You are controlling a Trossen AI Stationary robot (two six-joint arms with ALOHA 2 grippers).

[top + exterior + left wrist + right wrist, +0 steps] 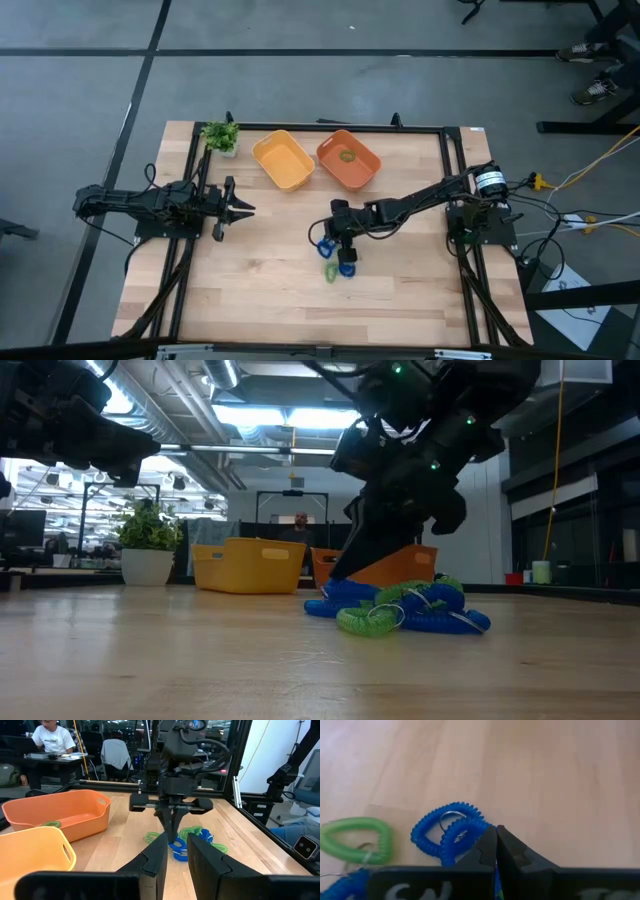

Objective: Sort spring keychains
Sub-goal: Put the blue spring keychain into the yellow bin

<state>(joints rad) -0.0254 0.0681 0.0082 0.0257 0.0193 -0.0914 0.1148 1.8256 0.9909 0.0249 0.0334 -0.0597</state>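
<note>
coils of bright blue and green plastic, the spring keychains (336, 262), are gathered in a small loose heap on the bare wood near the middle of the counter (250, 300), in front of the two trays. one green keychain (347, 155) is already lying in the orange tray (349, 158), while the yellow tray (283, 160) beside it looks empty from above.

the right end effector (496, 840) is lowered onto the heap, its jaws pressed together at the edge of a blue keychain (451, 833). no strand of blue coil is pinched between the tips; the coil lies beside and below them. the left end effector (243, 209) is parked well apart at the left side of the counter, with its fingers (207, 865) slightly parted and nothing between them.

the keychains are judged to be very light, springy and soft: a coil is expected to stretch and flex rather than lift as a rigid piece, and the smooth plastic may slide out of a shallow pinch. since the coils are touching and overlapping, and metal rings (451, 817) are seen inside the loops, a neighbour could be dragged along when one is raised. a hold is best taken across a single free arc of the coil, on the outer side of the heap, with several turns trapped between the jaws. a slow lift is advised so that snagged pieces can be seen to drop away.
</note>
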